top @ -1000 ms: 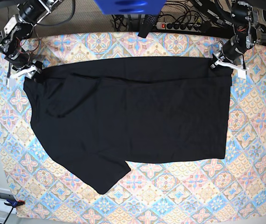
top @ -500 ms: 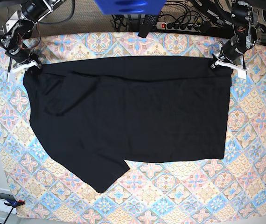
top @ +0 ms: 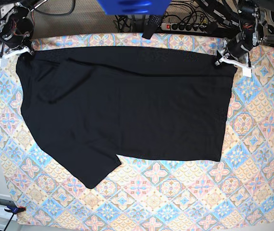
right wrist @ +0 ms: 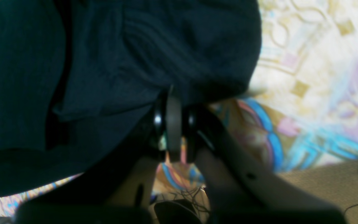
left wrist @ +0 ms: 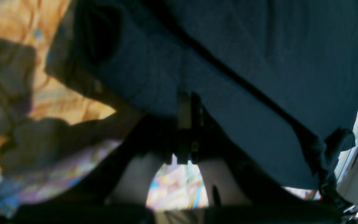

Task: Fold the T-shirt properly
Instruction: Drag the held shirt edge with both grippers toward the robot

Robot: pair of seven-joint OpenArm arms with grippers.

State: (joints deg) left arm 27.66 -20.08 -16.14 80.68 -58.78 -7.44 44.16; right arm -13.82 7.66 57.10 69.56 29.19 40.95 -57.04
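— Black cotton nearly from one side of the table to the other. Where exactly does the T-shirt (top: 127, 106) lie?

— Spread flat on the patterned tablecloth (top: 185, 192), its long top edge running along the far edge of the table. One sleeve points toward the near left corner as the base view shows it. The near part of the cloth lies bare.

— And the arms?

— Each has a far corner of the garment. The right gripper (top: 13, 49) sits at the far corner on the base view's left, its fingers (right wrist: 173, 124) pressed together with a bunch of black fabric pinched between them. The left gripper (top: 232, 58) is at the opposite far corner, jaws closed too, the shirt's edge caught in its fingertips (left wrist: 185, 109).

— Why hold it by those two corners?

— My reading: with both ends of one long edge gripped, the arms can keep that edge taut and straight and carry it over the rest of the shirt as one line. A fold made that way should land even rather than skewed.

— Is the fold under way?

— Hard to call it started. The shirt looks lengthwise-doubled already, with one sleeve showing, yet the gripped edge is held up over the table's far edge. I'd judge releasing that edge is what comes next.

— Any risk?

— Thin bunched cloth could slip from a pinch, and unequal lifting would wrinkle the panel.
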